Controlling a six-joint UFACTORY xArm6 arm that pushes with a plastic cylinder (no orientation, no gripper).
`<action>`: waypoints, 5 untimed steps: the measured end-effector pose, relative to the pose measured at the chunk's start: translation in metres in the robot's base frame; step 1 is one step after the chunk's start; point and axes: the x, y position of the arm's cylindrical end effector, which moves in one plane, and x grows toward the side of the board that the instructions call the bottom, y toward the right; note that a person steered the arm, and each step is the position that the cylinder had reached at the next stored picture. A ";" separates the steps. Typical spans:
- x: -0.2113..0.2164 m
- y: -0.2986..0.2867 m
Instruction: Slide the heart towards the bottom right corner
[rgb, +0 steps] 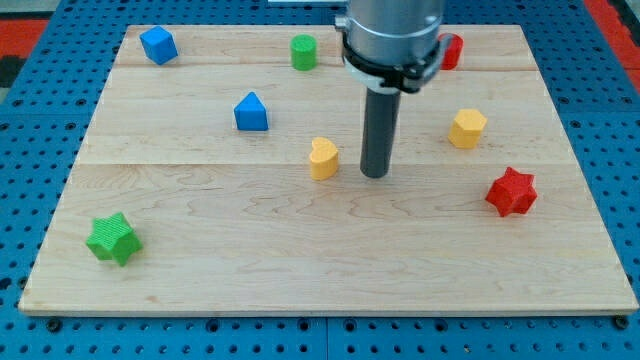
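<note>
A yellow heart block (322, 158) lies near the middle of the wooden board (300, 260). My tip (375, 175) rests on the board just to the heart's right, a small gap away from it and not touching. The rod rises from there to the arm's grey housing at the view's top.
A blue cube (158, 45) and a green cylinder (303, 51) sit along the top edge. A blue triangle (251, 112) is upper left of the heart. A red block (451, 50) is partly hidden behind the arm. A yellow hexagon (467, 128), a red star (511, 192), a green star (112, 238).
</note>
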 end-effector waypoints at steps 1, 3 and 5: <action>-0.051 0.021; -0.049 -0.020; -0.022 -0.043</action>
